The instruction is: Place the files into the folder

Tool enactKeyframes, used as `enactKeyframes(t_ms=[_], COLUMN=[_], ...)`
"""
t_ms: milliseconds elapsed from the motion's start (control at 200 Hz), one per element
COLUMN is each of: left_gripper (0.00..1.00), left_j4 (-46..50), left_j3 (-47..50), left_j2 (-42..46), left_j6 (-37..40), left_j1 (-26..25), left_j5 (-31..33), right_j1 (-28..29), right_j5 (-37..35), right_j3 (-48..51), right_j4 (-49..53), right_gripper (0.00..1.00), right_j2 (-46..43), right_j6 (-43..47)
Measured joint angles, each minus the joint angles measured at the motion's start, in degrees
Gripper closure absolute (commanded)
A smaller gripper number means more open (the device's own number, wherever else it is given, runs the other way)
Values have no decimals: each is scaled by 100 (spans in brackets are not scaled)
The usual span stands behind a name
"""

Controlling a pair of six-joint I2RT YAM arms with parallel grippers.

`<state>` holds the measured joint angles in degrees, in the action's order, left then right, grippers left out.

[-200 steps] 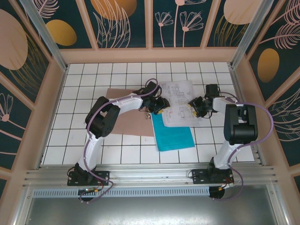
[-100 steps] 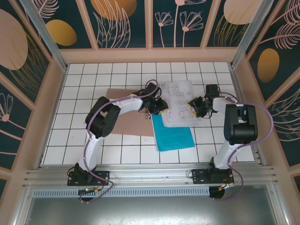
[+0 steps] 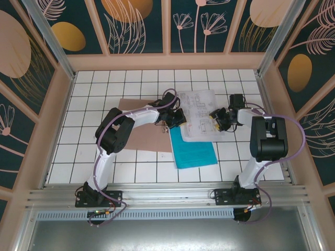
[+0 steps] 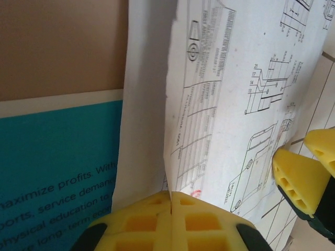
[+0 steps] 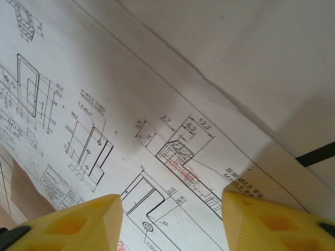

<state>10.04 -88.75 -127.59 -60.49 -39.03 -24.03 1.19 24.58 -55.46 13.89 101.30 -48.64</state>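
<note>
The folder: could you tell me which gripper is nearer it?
Left. The left gripper is at the folder edge, pinching the top one of the printed sheets; the right gripper is across those sheets, farther away.

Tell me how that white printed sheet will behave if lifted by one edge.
Probably floppy: the printed sheet is thin and its edge curls where the left gripper pinches it. Likely light, and it may slide over the teal sheet beneath.

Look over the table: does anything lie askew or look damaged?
Yes. The printed sheets lie twisted across the top of the teal sheet, not squared with it or with the folder beside them. The left gripper is shut on the top sheet's edge, which looks slightly wavy there. Nothing appears torn.
</note>
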Motion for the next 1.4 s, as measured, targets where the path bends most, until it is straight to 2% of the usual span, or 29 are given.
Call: enactKeyframes(t_ms=[280, 490, 831, 1191, 1396], left_gripper=[100, 100, 100, 100, 100], left_j4=[120, 326, 809, 1773, 2247], left_j3=[-179, -315, -118, 603, 901], left_j2=[13, 396, 1200, 1934, 2162], left_j6=[96, 199, 675, 1611, 1998], left_j1=[0, 52, 691, 1231, 1528], left_j5=[9, 44, 24, 203, 365], right_j1=[2, 2, 35, 610, 1014], right_j5=[-90, -52, 140, 520, 748], right_j3=[-168, -675, -911, -911, -1078], right_j4=[146, 177, 249, 133, 13], right_gripper=[32, 31, 31, 31, 31], right_j2=[-350, -494, -505, -474, -37], right_j6=[144, 385, 841, 1049, 1064])
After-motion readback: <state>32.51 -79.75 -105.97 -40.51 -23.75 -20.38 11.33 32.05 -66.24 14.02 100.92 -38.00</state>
